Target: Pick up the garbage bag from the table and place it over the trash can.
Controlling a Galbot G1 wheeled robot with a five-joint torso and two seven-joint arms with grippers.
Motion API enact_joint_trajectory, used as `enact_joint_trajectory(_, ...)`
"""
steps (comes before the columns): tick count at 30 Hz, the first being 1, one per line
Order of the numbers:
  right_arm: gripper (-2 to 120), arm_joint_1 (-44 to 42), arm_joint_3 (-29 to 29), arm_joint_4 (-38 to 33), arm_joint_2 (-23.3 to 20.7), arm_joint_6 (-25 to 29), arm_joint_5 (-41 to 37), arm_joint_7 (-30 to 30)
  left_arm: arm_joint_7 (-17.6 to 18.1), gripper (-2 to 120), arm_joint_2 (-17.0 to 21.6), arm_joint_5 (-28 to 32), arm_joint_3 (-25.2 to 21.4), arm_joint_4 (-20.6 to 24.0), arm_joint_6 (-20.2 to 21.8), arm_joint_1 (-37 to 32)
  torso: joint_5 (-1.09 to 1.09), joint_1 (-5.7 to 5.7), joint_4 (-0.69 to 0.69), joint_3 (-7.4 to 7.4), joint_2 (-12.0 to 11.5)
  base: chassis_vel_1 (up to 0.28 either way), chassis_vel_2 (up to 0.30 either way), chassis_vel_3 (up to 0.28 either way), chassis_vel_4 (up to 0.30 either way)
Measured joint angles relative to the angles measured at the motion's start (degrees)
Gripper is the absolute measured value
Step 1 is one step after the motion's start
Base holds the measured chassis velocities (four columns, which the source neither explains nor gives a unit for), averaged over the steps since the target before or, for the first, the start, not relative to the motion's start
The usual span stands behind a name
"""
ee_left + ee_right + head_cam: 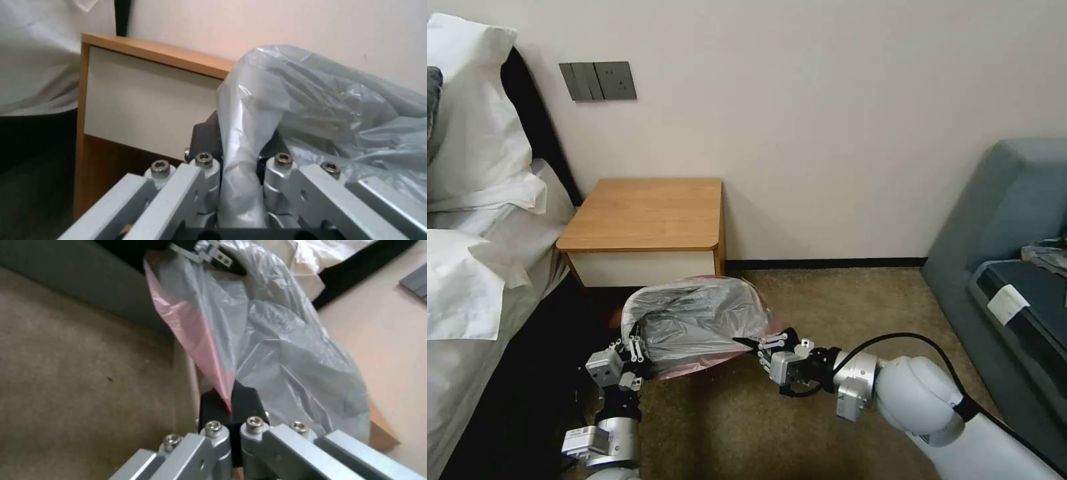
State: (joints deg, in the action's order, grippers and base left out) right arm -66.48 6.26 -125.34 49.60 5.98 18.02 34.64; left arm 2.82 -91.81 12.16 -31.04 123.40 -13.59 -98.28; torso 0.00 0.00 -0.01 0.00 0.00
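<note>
Both arms reach forward, low over the carpet. The left claw (639, 341) pinches the left edge of the garbage bag (697, 323). The right claw (746, 343) pinches its right edge. The bag hangs stretched between them, just before the desk (644, 213).

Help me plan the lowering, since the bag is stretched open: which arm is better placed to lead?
Probably the right. The left gripper and right gripper each pinch opposite edges of the garbage bag, held in front of the table. The left holds still while the right moves its edge.
</note>
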Motion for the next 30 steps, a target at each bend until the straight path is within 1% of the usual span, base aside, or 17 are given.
enact_joint_trajectory(12,0,-3.5,1.0,-0.9,-0.2,1.4,-1.4,2.2,0.2,7,0.0,0.9,0.0,0.6,0.3,-0.1,0.00,0.00,0.01,0.00,0.0,0.000,0.000,0.000,0.000)
enact_joint_trajectory(20,0,-7.1,3.1,0.8,0.4,3.7,0.2,2.4,1.2,7,0.4,4.8,1.2,2.2,2.0,-0.7,0.00,0.00,0.01,0.00,0.0,0.000,0.000,0.000,0.000)
enact_joint_trajectory(23,0,-7.8,3.7,2.2,0.9,4.7,0.5,2.4,2.0,7,0.8,8.3,1.8,3.2,3.4,-1.3,0.00,0.00,0.00,0.00,0.0,0.000,0.000,0.000,0.000)
enact_joint_trajectory(30,0,-7.6,4.7,3.6,1.7,5.7,0.2,2.7,2.4,7,1.0,10.0,2.0,4.0,4.3,-1.9,0.00,0.00,0.01,0.00,0.0,0.000,0.000,0.000,0.000)
